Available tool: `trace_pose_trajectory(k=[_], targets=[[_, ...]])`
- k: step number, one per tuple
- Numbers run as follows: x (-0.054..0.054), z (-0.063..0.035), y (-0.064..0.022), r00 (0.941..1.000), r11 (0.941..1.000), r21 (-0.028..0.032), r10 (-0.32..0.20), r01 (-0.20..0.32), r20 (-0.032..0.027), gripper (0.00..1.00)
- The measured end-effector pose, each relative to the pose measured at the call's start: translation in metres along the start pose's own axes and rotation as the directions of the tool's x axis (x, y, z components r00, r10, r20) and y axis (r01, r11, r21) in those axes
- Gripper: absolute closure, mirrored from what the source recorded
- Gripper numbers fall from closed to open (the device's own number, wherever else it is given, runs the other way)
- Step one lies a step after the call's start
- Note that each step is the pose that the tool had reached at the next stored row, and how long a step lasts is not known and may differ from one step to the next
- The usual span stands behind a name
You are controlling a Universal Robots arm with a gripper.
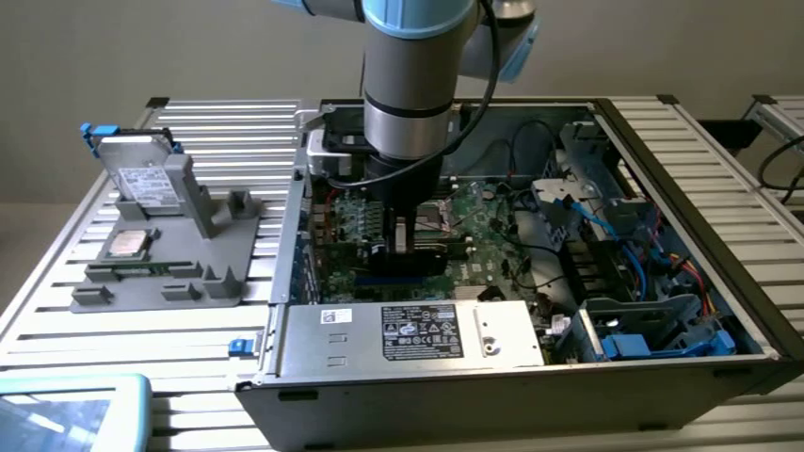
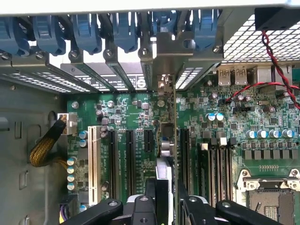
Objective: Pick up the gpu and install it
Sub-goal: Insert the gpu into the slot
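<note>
The open computer case (image 1: 754, 311) takes up the middle and right of the exterior view. It lies on a slatted metal table (image 1: 214, 118). The robot arm (image 1: 409, 75) comes down from the top centre of the frame into the case. Below it is the green motherboard (image 2: 136, 108), with a row of long black slots (image 2: 114, 164). A silver power supply (image 1: 415, 330) with labels sits along the case's near wall, at lower centre.

At the exterior view's left, a grey tray (image 1: 220, 254) carries a boxy silver drive (image 1: 138, 174) standing on edge. A small square processor chip (image 1: 130, 243) lies flat in front of the drive.

The gpu (image 2: 165, 140) is inside the case, upright over the motherboard, in line with the slots. In the wrist view it shows edge-on as a thin grey-green strip with a silvery part midway. A metal bracket end reaches toward the case's rear slot covers (image 2: 93, 75). In the exterior view it is a dark slab under the wrist. Whether it sits fully in a slot cannot be told.

The gripper (image 2: 165, 190) pinches the card, with a black finger (image 2: 149, 190) on each face.
</note>
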State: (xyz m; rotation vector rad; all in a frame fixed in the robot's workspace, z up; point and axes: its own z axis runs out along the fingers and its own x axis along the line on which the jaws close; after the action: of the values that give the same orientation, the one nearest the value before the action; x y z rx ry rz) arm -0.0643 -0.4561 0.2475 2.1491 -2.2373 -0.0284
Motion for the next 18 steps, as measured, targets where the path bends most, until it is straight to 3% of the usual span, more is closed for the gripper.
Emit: trace_pose_trajectory(k=[18], targets=[[0.0000, 0.0006, 0.0006, 1.0000, 1.0000, 0.0000, 0.000, 0.000, -0.0002, 0.73]])
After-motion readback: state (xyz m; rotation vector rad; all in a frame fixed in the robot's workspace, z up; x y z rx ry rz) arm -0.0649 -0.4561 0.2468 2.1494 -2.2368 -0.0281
